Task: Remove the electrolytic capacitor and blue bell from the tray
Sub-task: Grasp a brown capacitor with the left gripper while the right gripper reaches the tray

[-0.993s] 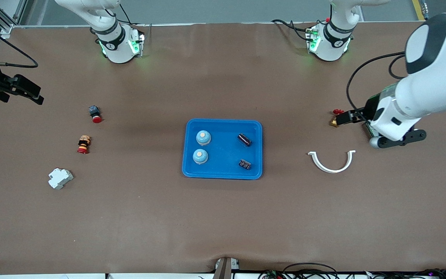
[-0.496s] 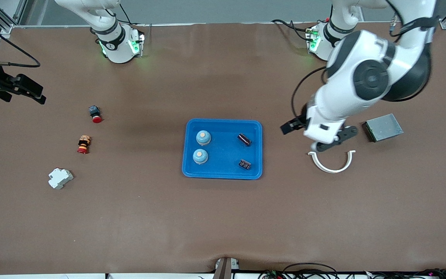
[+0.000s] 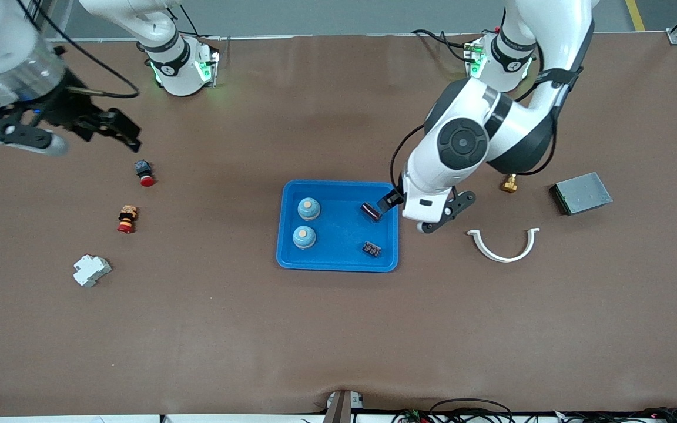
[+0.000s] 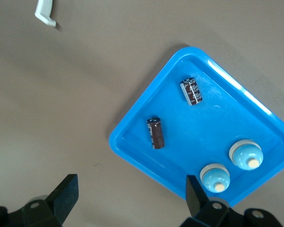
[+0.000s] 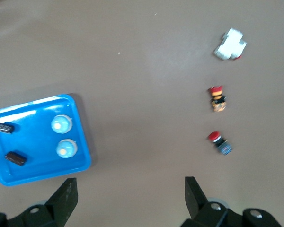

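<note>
Loose parts lie around the tray (image 3: 338, 264): a red button (image 3: 144, 171), a striped button (image 3: 127, 218) and a white breaker (image 3: 91, 269) toward the right arm's end; a brass fitting (image 3: 509, 184), a grey box (image 3: 581, 192) and a white clip (image 3: 503, 245) toward the left arm's end. The tray holds two bells (image 3: 308, 208) (image 3: 304, 236) and two capacitors (image 3: 371, 211) (image 3: 372, 249). The left gripper (image 3: 400, 202), fingers apart and empty, hangs over the tray's edge just beside one capacitor. The right gripper (image 3: 112, 126), also apart, hovers over bare table near the red button, well apart from the bells.

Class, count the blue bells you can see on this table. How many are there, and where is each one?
2. Both sit in the blue tray, toward the right arm's end: one bell farther from the front camera, the other bell nearer. None looks hidden.
</note>
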Available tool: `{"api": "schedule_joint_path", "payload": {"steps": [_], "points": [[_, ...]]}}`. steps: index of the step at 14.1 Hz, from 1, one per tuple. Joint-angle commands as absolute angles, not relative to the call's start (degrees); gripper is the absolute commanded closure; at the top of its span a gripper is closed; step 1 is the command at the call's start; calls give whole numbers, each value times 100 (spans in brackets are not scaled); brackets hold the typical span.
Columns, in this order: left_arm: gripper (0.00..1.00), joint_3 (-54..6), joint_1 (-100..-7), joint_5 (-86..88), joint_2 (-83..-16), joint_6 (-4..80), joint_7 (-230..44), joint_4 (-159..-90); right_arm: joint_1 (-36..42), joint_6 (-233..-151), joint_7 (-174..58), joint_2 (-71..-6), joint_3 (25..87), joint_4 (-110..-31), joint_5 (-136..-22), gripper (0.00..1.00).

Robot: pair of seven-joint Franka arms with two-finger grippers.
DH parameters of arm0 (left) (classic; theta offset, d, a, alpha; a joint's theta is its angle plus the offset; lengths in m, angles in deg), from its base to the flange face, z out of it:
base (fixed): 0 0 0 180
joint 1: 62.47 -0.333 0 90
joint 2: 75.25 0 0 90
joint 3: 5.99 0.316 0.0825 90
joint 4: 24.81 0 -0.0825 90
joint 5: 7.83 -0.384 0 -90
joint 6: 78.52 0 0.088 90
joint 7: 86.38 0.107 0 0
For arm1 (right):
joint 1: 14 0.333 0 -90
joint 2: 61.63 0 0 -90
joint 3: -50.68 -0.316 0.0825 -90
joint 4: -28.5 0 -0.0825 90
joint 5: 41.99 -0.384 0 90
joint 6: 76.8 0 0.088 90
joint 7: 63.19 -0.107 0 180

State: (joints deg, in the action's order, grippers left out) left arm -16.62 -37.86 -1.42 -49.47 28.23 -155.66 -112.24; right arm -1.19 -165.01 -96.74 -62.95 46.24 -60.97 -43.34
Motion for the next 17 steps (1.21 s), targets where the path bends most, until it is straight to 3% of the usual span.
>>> {"api": "schedule_joint_path", "payload": {"steps": [1, 6, 11, 17], "points": [[0, -1627, -3585, -212, -4740, 3222, -16168, -11463, 444, -16609, -10247, -5883, 4691, -5957, -4366, 0], [1, -1619, -3338, -334, -4116, 3837, -16583, -11499, 1016, -17268, -10204, -5049, 4691, -5948, -4637, 0], [15, -1610, -3223, -519, -3974, 4970, -16680, -12095, 1403, -17638, -10204, -4608, 4691, -5957, -4674, 0], [23, -1601, -3101, -817, -3650, 5331, -17425, -12140, 1430, -17752, -10169, -4388, 4691, -5948, -4753, 0]]}}
